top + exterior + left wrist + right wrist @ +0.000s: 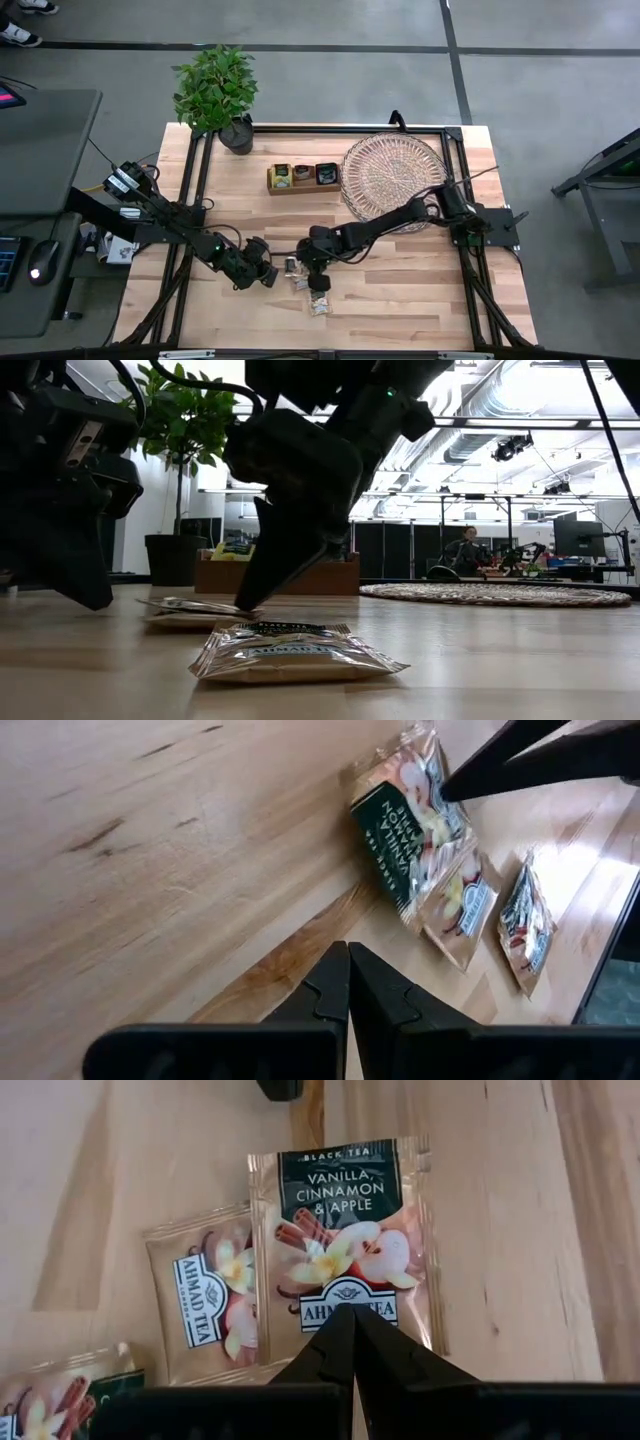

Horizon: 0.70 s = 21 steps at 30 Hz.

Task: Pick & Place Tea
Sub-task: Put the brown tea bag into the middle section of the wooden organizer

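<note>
Three sachets lie flat on the worktop (400,300), near its front edge, between the two grippers. Sachet one (345,1240), labelled vanilla, cinnamon and apple, has a dark band at one end; its long axis runs straight away from the right gripper (352,1342), dark band at the far end. Sachet two (205,1295), beige, lies just beside it, tilted slightly, the edges touching or overlapping. Sachet three (60,1405) sits apart at a corner, mostly cut off.

Right gripper: fingers clenched together, grasping nothing, tips over the near edge of sachet one. In the high view it sits at (317,268) with the sachets just below it. Left gripper (262,272): fingers also pressed together, empty, near the worktop, just beside the sachets.

In the low view, sachet three (295,650) lies nearest the camera, the others behind it under the dark fingers.

Further back: wooden box (303,176) with three compartments, wicker tray (393,172) beside it, potted plant (218,92) at the corner. All well apart from the sachets.
</note>
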{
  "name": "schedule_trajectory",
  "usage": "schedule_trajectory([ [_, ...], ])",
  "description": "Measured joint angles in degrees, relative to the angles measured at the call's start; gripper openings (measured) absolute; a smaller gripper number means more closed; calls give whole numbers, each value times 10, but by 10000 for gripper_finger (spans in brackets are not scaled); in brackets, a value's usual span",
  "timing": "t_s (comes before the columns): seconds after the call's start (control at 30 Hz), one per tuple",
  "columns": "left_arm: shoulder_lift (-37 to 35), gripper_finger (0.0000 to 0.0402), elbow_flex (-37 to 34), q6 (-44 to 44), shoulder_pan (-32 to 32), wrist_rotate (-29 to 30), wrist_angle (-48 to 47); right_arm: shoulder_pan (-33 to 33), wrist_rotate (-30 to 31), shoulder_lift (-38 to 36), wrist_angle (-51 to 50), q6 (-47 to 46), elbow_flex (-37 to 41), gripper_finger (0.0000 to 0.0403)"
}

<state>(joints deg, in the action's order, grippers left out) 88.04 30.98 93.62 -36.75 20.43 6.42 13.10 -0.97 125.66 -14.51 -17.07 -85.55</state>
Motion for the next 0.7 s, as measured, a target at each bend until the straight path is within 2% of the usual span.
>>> schedule_trajectory([
  [0.37,0,9,0,41,0,43,6,0,-4,10,-2,-11,-1,0],
  [0.7,2,126,0,111,0,42,8,0,-7,11,3,-11,1,0],
])
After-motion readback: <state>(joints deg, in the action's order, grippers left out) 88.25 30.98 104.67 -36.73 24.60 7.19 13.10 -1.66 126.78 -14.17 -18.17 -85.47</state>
